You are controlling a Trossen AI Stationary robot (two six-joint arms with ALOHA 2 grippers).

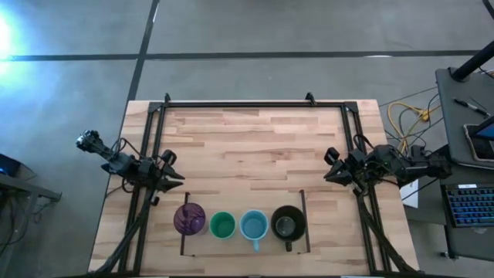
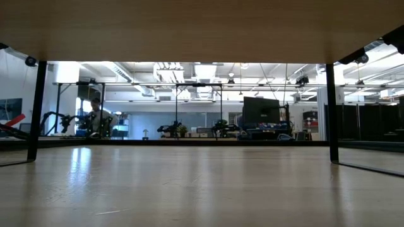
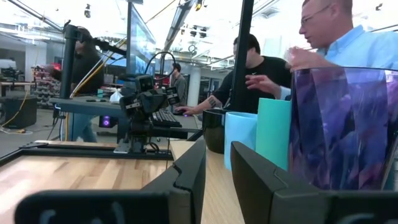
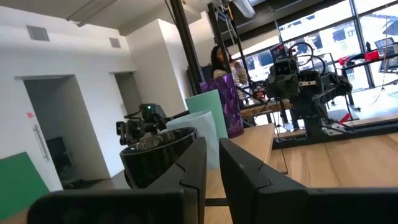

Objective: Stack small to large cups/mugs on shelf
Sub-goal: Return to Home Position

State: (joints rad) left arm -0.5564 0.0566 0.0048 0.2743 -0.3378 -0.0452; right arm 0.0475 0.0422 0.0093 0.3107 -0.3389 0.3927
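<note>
Four cups stand upright in a row on the shelf (image 1: 243, 202), the outlined area near the table's near edge. From left to right they are the purple tumbler (image 1: 189, 218), green cup (image 1: 222, 225), light-blue mug (image 1: 254, 225) and black mug (image 1: 287, 224). My left gripper (image 1: 174, 180) is slightly open and empty, low at the table's left side, just left of and beyond the tumbler (image 3: 342, 124). My right gripper (image 1: 329, 174) is shut and empty at the right side, right of and beyond the black mug (image 4: 158, 158). The low view shows no cups.
A black metal frame (image 1: 255, 103) runs along the table's far, left and right sides. The middle and far part of the tabletop (image 1: 255, 147) is bare wood. People (image 3: 348, 37) show in the room beyond the cups in the left wrist view.
</note>
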